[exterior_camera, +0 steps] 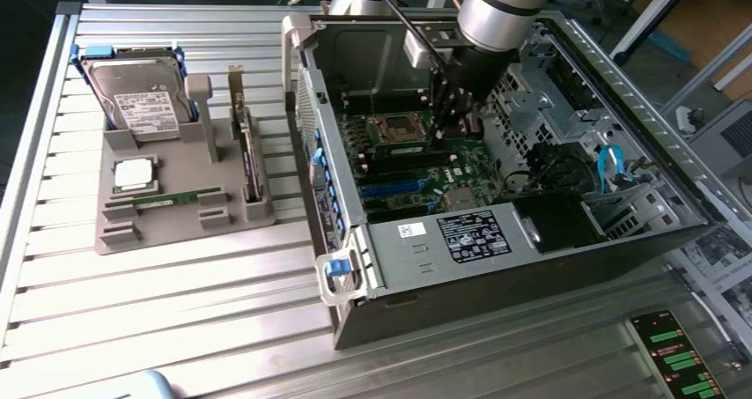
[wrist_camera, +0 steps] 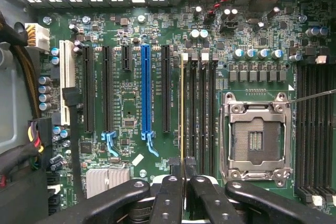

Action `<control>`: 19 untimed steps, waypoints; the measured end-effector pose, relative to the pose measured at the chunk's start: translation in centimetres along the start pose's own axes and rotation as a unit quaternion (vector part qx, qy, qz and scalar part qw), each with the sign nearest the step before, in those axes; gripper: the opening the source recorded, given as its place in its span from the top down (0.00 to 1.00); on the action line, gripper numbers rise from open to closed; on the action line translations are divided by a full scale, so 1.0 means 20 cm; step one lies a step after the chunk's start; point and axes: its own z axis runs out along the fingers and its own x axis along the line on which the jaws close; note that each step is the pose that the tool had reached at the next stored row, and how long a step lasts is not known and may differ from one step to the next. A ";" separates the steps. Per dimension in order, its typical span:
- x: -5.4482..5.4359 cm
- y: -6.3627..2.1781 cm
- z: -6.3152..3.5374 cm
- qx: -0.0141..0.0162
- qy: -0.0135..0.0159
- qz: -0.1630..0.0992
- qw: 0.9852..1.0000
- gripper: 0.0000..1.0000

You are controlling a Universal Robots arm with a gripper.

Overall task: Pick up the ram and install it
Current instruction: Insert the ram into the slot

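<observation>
Wrist view check: what has the black two-finger gripper [wrist_camera: 182, 171] got?

> Long thin green ram stick [wrist_camera: 182, 108], seen edge-on. Jaws nearly closed, one black fingertip [wrist_camera: 169, 192] on each side of its near end, pinching it

Where on the board?

> Upright, along the bank of black memory slots [wrist_camera: 202, 108], on the side farthest from the silver square CPU socket [wrist_camera: 255, 140] and just beside a black expansion slot [wrist_camera: 166, 87]. Seated or just above the slot, can't tell from this angle

Exterior view?

> Grey arm [exterior_camera: 505, 11] reaches down into the open dark tower case [exterior_camera: 470, 267] lying on the ribbed metal table [exterior_camera: 176, 328], gripper [exterior_camera: 453, 139] over the green motherboard [exterior_camera: 470, 170]. Grey parts tray [exterior_camera: 176, 236] sits at the exterior view's left, well apart, holding a silver hard drive [exterior_camera: 141, 99] and a square silver processor [exterior_camera: 133, 174]
</observation>
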 end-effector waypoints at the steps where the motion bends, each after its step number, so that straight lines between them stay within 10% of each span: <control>1: 0.00 0.000 0.000 0.000 0.000 0.000 1.000 0.88; 19: -0.01 -0.010 0.021 0.001 0.000 0.000 1.000 0.88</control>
